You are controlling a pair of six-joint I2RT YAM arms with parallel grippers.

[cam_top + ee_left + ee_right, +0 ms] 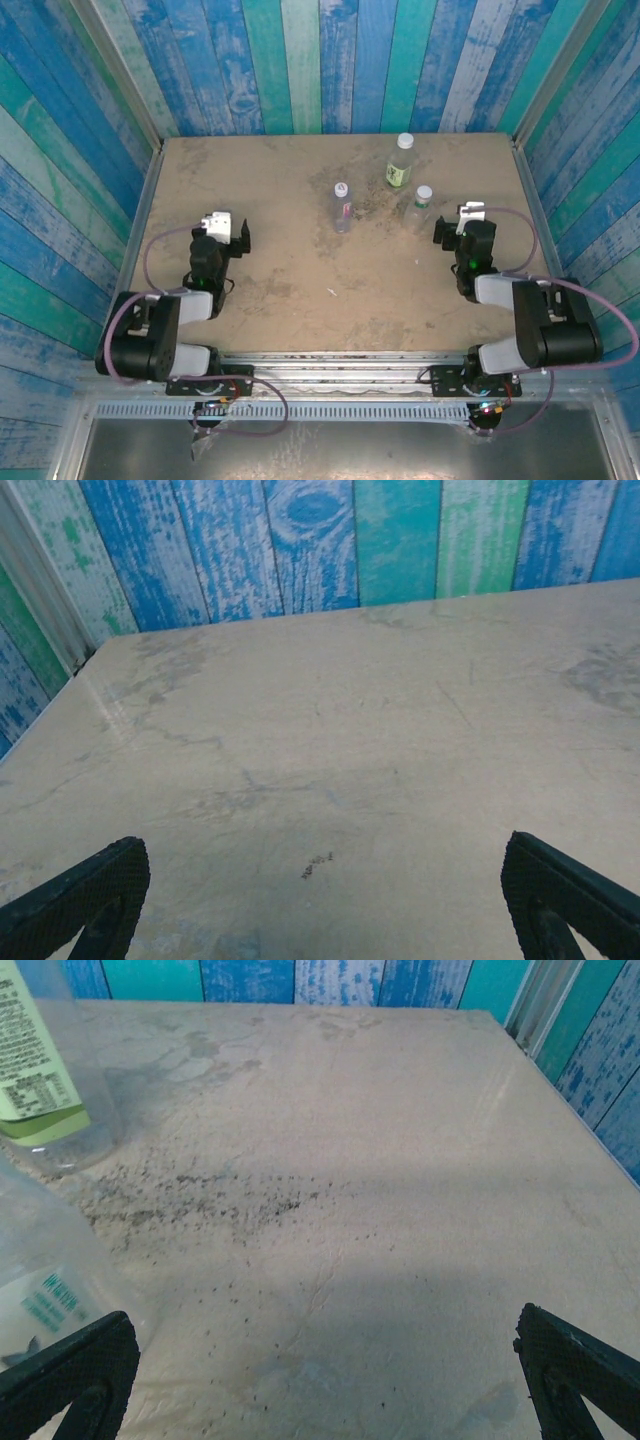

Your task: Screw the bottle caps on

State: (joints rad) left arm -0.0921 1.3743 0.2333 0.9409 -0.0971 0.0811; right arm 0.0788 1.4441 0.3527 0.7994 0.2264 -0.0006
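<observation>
painted plank walls (330, 60) in blue, teal and green, closing in a scuffed beige desk (280, 290) on three sides. at the desk's near edge, two dark arms bent low: left arm (150, 335) at the near left, right arm (540, 325) at the near right, each looped with a purplish cable (150, 255).

next in size, three bottles, all upright, grouped right of centre toward the far side of the desk, well apart from the left arm and near the tip of the right one. farthest back, the green-label bottle (400, 165). nearer and to the left of it, the left bottle (342, 208), slim and clear. nearer and to the right, the right bottle (417, 210), clear with a pale printed label. in the right wrist view, two of them at the left edge, both cut off by the frame: green-label bottle behind, right bottle close in the lower corner.

left claw (320, 900) spread wide, holding nothing, aimed toward the far left corner with bare desk between the fingers. right claw (320, 1385) also spread wide and empty, right bottle just to the left of it.

smallest, three pale caps, one on each neck: far cap (404, 139) on the green-label bottle, left cap (341, 187) on the left bottle, right cap (424, 191) on the right bottle. cannot tell whether turned tight or merely resting. a band of dark specks (200, 1195) ahead of the right claw, and a tiny pale scrap (332, 293) near mid desk.
</observation>
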